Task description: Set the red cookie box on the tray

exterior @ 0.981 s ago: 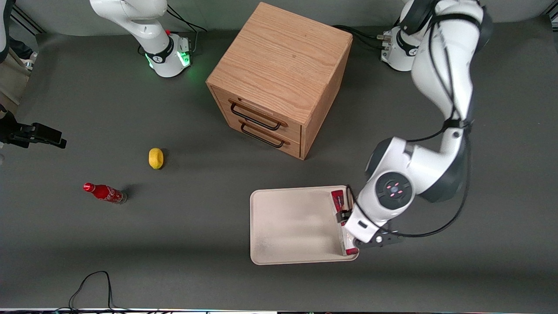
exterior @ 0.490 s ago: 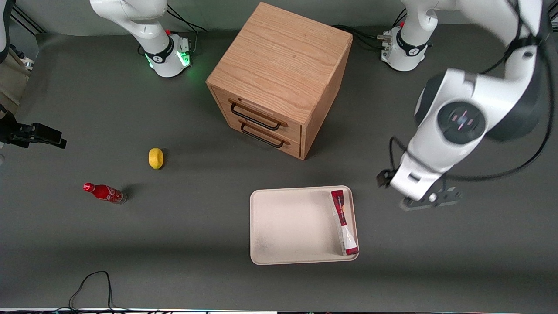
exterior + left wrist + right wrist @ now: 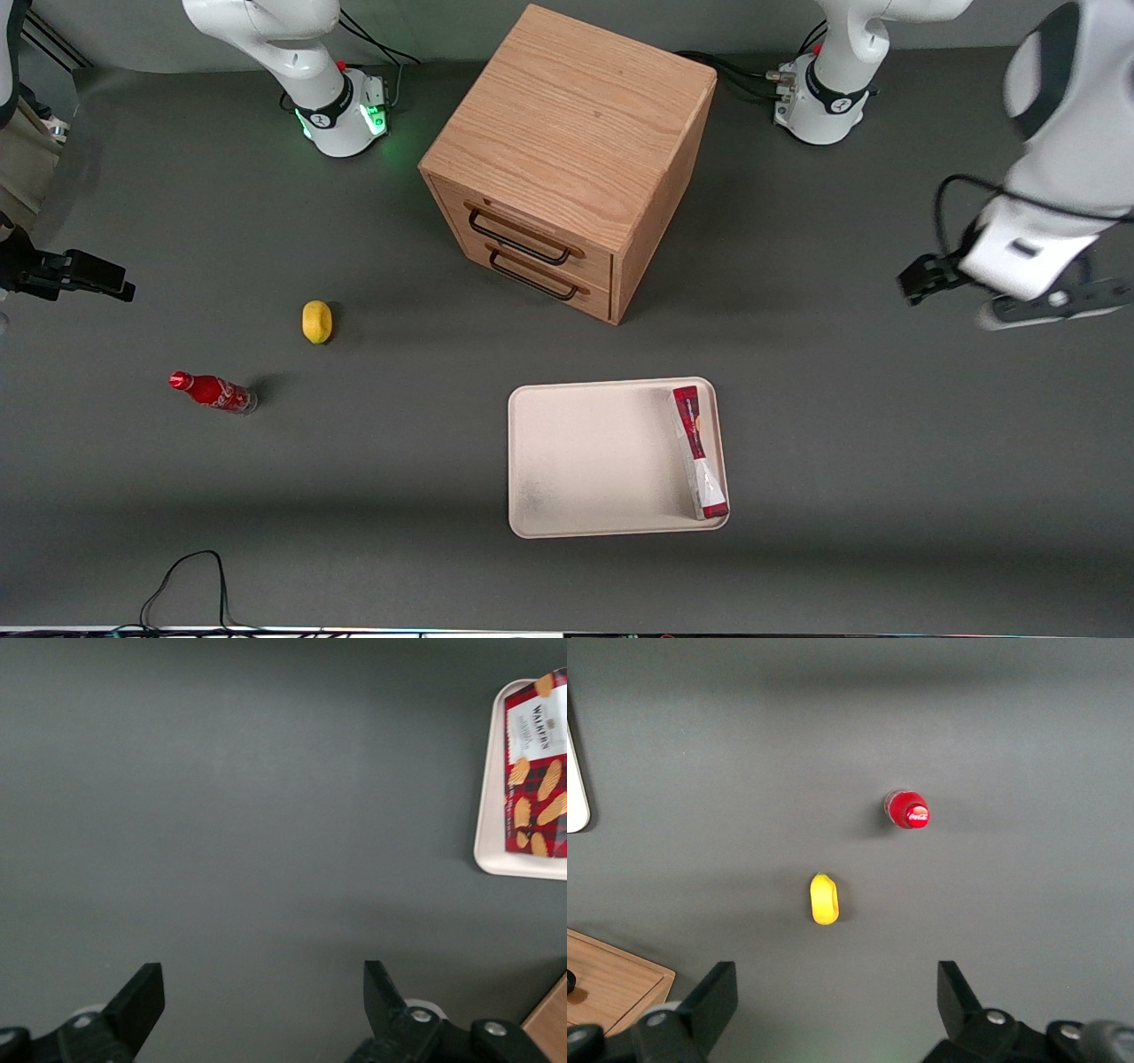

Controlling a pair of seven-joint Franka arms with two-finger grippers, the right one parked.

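The red cookie box stands on its narrow long side in the cream tray, along the tray's short edge toward the working arm's end of the table. The left wrist view shows part of the box with its cookie print, inside the tray's rim. My left gripper hangs in the air well away from the tray, toward the working arm's end and farther from the front camera. It is open, with only bare grey table showing between its fingers.
A wooden drawer cabinet with two shut drawers stands farther from the camera than the tray. A yellow lemon and a small red soda bottle lie toward the parked arm's end. A black cable loops near the table's front edge.
The gripper let go of the cookie box, which stays on the tray. The arm rose and swung away toward the working arm's end of the table.
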